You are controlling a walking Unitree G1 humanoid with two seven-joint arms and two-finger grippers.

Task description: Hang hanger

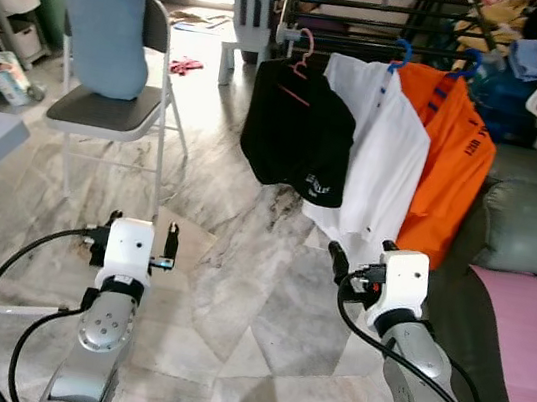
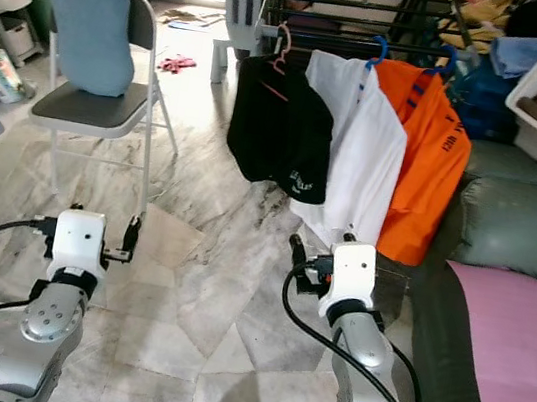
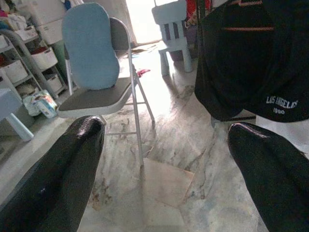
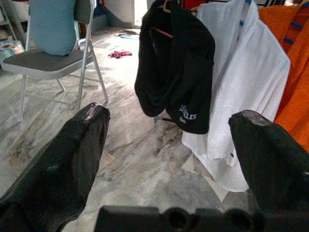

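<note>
1. The rack [image 1: 377,15] carries three garments in a row: a black shirt [image 1: 297,130] on a pink hanger [image 1: 301,52], a white shirt [image 1: 376,157] beside it, and an orange shirt [image 1: 452,158] at the far end.
2. A chair [image 1: 114,87] stands well left of the rack.
3. The left claw [image 1: 139,238] and right claw [image 1: 361,260], both short of the rack, are spread and empty.
4. Judged from this, the hanging looks done, with nothing left to carry.

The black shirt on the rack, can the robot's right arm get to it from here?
Probably yes. The right gripper is open and empty, and only bare marble floor lies between it and the black shirt. The shirt hangs some way ahead, though, so the robot may have to step closer.
</note>
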